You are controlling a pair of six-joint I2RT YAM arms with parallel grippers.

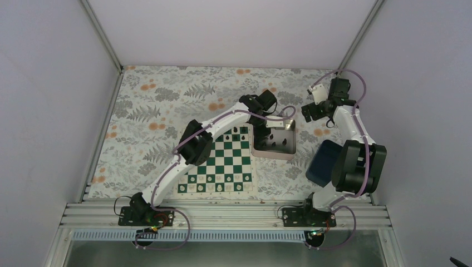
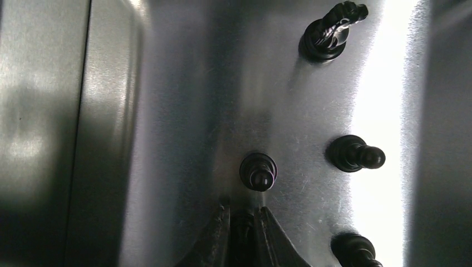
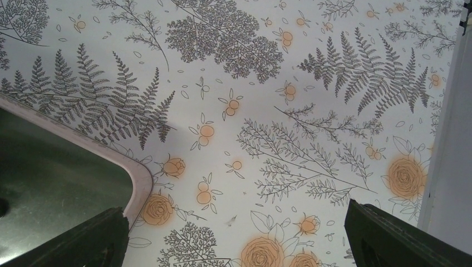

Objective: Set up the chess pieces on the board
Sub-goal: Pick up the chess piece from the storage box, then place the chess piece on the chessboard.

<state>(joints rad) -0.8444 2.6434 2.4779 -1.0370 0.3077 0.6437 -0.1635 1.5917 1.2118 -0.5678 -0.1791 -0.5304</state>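
The left gripper (image 2: 243, 222), jaws nearly together and contents impossible to tell, hangs inside the tray (image 2: 44, 139) with an upright black pawn (image 2: 257, 171) just beyond its tips, far closer than the wide-open, empty right gripper (image 3: 234, 211).

The top external view looks steeply down from above and behind the arm bases. It covers the whole floral tablecloth (image 1: 167, 100), with the chessboard (image 1: 222, 161) near centre and the silvery tray (image 1: 271, 154) beside the board's far right corner.

The left wrist view looks down from very close inside that tray (image 2: 183, 111). Metal floor and a few black chess pieces (image 2: 257, 171) fill the frame, and the left gripper (image 2: 243, 217) pokes in at the bottom edge.

The right wrist view looks down from higher up onto the far right tablecloth (image 3: 250, 139). The right gripper (image 3: 235, 207) shows at both bottom corners.

The tray (image 3: 142, 178) appears in all three views.
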